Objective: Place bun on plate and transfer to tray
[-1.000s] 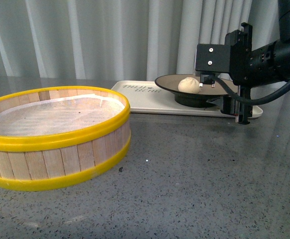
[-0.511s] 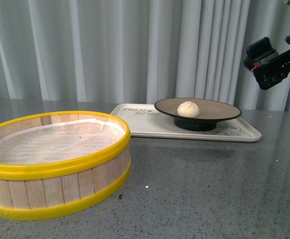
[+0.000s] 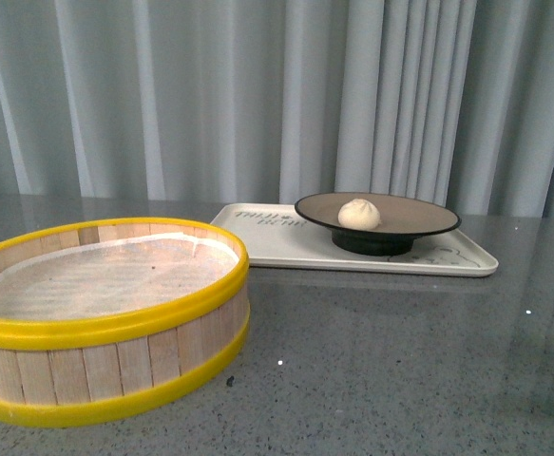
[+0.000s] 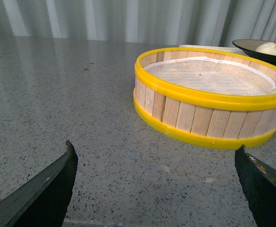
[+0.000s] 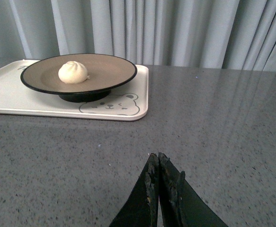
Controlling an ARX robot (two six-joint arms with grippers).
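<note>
Black right claw [image 5: 157,163] closed, empty; left claw [image 4: 156,156] spread wide.

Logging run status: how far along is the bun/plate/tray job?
Looks complete. The bun sits on the plate, and the plate stands on the tray. Nothing is in hand: the right end effector is shut and empty, off the tray; the left end effector is open near the steamer basket. Nothing visibly left.
</note>
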